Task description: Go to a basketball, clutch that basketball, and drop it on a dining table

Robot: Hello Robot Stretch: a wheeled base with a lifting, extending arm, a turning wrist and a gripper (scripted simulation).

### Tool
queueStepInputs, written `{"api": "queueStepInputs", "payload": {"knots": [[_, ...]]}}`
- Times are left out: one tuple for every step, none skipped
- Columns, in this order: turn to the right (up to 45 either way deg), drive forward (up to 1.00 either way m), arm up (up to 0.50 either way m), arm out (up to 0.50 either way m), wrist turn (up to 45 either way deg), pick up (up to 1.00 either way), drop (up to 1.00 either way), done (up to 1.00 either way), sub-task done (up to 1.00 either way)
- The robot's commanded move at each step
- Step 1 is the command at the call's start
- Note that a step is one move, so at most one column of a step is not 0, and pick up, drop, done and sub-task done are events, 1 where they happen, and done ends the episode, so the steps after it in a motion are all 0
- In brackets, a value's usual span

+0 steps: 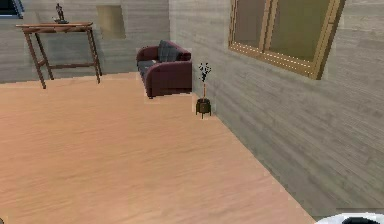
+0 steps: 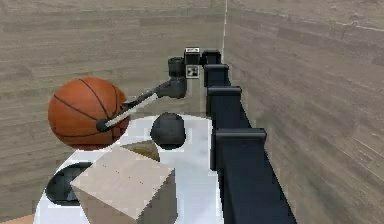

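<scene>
The pincer [image 2: 104, 124] is reaching out from the arm [image 2: 236, 150], and the ball [image 2: 78, 108] is sitting right at its fingertips, on the far side from the arm. The ball's underside is meeting the far edge of the white table [image 2: 196, 168] in the arm side view. I cannot tell, then, whether the pincer is holding the ball or only resting against it.

Just below the pincer a dark lump [image 2: 168, 130] is lying on the table. Nearer the camera a pale box [image 2: 124, 186] is standing, and a dark disc [image 2: 67, 183] is lying beside it.

The likely trouble is the contact itself. Two thin fingers are meeting a smooth round ball at one side, so any jolt is probably going to twist it free. If it is let go here, it is landing close to the rim or on the box and lump, and I judge it is then bouncing or rolling off to the floor. A low sweep of the arm is also risking a knock to the box.
</scene>
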Motion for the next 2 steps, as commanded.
{"api": "queueStepInputs", "payload": {"knots": [[0.0, 0.0, 0.0, 0.0, 45.0, 0.0, 0.0, 0.0, 0.0], [0.0, 0.0, 0.0, 0.0, 24.0, 0.0, 0.0, 0.0, 0.0]]}}
